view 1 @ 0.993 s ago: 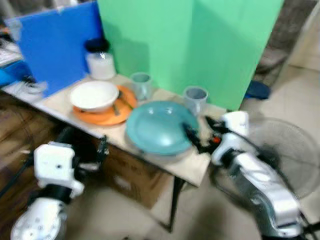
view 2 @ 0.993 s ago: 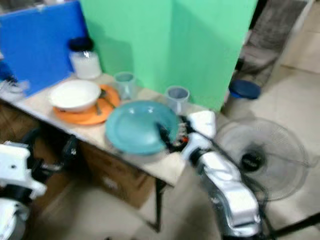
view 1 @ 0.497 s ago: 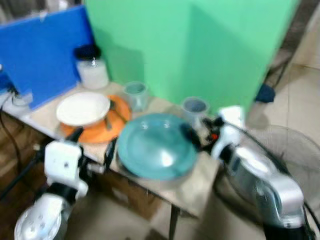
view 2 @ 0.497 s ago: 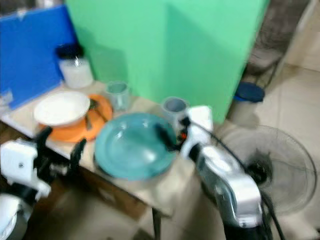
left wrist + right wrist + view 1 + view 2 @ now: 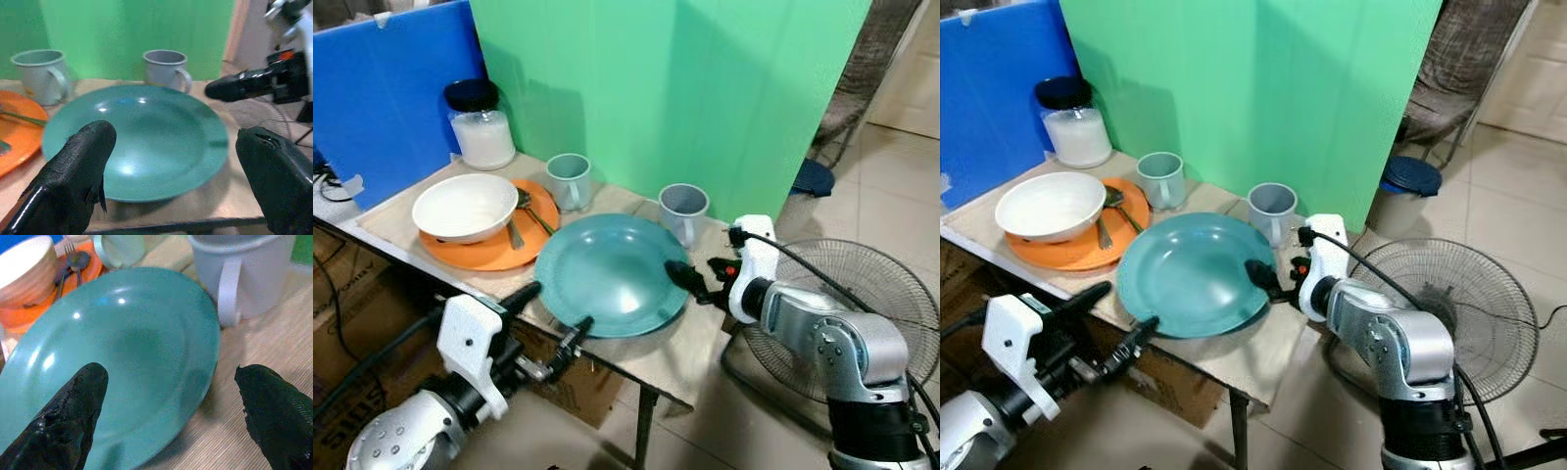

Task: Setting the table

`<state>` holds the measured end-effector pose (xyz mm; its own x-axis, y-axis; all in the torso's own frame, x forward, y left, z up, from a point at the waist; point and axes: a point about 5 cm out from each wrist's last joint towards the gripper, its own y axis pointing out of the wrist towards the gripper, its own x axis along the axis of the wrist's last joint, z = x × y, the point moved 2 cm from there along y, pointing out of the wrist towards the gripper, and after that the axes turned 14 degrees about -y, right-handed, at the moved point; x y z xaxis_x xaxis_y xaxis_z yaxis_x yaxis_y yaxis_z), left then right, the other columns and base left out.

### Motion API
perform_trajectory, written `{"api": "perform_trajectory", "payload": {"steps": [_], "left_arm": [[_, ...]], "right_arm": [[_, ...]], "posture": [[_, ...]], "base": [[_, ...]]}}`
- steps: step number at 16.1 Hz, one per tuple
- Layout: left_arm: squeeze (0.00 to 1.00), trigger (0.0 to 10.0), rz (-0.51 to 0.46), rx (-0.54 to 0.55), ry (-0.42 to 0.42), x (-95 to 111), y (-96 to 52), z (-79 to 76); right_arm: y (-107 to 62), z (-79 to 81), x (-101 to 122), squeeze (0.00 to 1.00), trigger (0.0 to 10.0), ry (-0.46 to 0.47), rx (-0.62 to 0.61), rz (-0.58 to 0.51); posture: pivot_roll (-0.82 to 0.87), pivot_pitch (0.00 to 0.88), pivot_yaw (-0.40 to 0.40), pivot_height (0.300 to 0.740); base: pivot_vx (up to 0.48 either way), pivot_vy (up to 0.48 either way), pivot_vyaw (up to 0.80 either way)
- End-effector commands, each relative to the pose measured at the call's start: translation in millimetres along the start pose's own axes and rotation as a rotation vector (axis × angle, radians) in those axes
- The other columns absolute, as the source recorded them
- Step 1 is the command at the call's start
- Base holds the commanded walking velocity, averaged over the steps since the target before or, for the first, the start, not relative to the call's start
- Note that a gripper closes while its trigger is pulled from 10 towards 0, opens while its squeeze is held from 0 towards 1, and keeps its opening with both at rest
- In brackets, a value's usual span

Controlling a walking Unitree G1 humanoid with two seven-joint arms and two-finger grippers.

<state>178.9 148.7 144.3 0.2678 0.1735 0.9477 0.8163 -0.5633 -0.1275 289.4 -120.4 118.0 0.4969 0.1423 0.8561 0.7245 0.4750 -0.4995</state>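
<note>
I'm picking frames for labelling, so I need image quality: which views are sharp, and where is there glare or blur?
Left eye view: sharp, evenly lit, soft highlights on the teal plate. Right eye view: equally crisp. Left wrist view: the left claw fingers are dark and close; the green mug and backdrop are soft, with glare spots on the plate. Right wrist view: the right claw is near and slightly blurred; the grey mug is clear.

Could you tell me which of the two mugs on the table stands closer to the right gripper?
The grey mug, just behind the large teal plate, is closer to the right gripper. The pale green mug stands farther toward the robot's left, beside the orange plate.
</note>
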Motion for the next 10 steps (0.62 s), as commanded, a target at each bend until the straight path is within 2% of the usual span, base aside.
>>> {"api": "perform_trajectory", "payload": {"steps": [1,3,4,5,7,8,9,10], "left_arm": [[0.00,10.0,0.017,-0.033,-0.010,0,-0.2,-5.0],[0.00,10.0,0.032,-0.044,-0.015,-3,-0.5,-7.2],[0.00,10.0,0.035,-0.047,-0.017,-3,-0.6,-7.2],[0.00,10.0,0.042,-0.052,-0.022,-2,-1.9,-6.6],[0.00,10.0,0.041,-0.050,-0.019,-1,-2.2,-5.7],[0.00,10.0,0.040,-0.046,-0.018,-1,-2.3,-5.3],[0.00,10.0,0.040,-0.045,-0.017,0,-2.5,-5.1],[0.00,10.0,0.040,-0.044,-0.016,-1,-2.8,-5.0]], "right_arm": [[0.5,-4.9,-3,0.00,10.0,0.022,-0.015,0.039],[2.2,1.9,-12,0.00,10.0,0.153,0.056,0.100],[2.8,3.4,-15,0.00,10.0,0.183,0.069,0.118],[4.6,0.4,-21,0.00,10.0,0.175,0.032,0.155],[7.7,4.1,-22,0.00,10.0,0.246,0.053,0.146],[10.0,9.4,-17,0.00,2.5,0.328,0.096,0.121],[10.6,12.5,-14,0.00,0.0,0.375,0.121,0.111],[11.0,15.6,-12,0.00,0.0,0.405,0.145,0.103]], "posture": [[-0.07,0.000,0.004,0.740],[-0.07,0.000,0.004,0.740],[-0.07,0.000,0.004,0.740],[-0.07,0.000,0.004,0.740],[-0.07,0.000,0.003,0.740],[-0.07,0.000,0.002,0.740],[-0.07,0.000,0.002,0.740],[-0.06,0.000,0.002,0.740]], "base": [[0.000,0.000,0.00],[0.000,0.000,0.00],[0.000,0.000,0.00],[0.000,0.000,0.00],[0.000,0.000,0.00],[0.000,0.000,0.00],[0.000,0.000,0.00],[0.000,0.000,0.00]]}}
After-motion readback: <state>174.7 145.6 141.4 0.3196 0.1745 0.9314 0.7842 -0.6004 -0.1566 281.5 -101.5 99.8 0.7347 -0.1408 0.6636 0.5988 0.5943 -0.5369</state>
